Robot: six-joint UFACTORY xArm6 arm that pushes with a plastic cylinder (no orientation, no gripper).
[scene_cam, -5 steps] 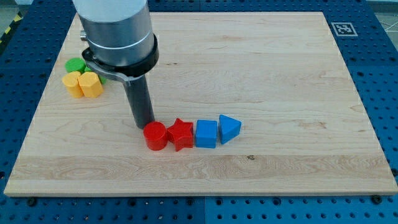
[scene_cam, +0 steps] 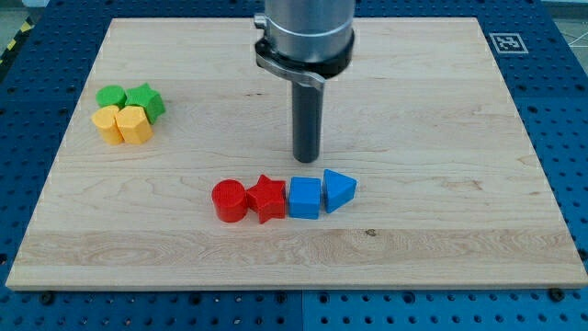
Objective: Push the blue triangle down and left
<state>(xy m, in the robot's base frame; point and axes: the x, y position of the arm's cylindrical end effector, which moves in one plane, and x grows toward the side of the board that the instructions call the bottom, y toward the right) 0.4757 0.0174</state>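
The blue triangle [scene_cam: 339,189] lies at the right end of a row of blocks near the middle of the wooden board [scene_cam: 441,110]. To its left, touching it, is a blue cube [scene_cam: 305,197], then a red star [scene_cam: 266,198] and a red cylinder [scene_cam: 229,200]. My tip [scene_cam: 306,160] is above the row, just above the blue cube and up-left of the blue triangle, apart from both.
At the view's upper left is a cluster of blocks: a green cylinder [scene_cam: 111,96], a green star [scene_cam: 145,100] and two yellow blocks [scene_cam: 125,124]. A black-and-white marker [scene_cam: 506,42] sits at the board's top right corner.
My tip has moved right and slightly up, from beside the red cylinder to above the blue cube. The blocks have not moved.
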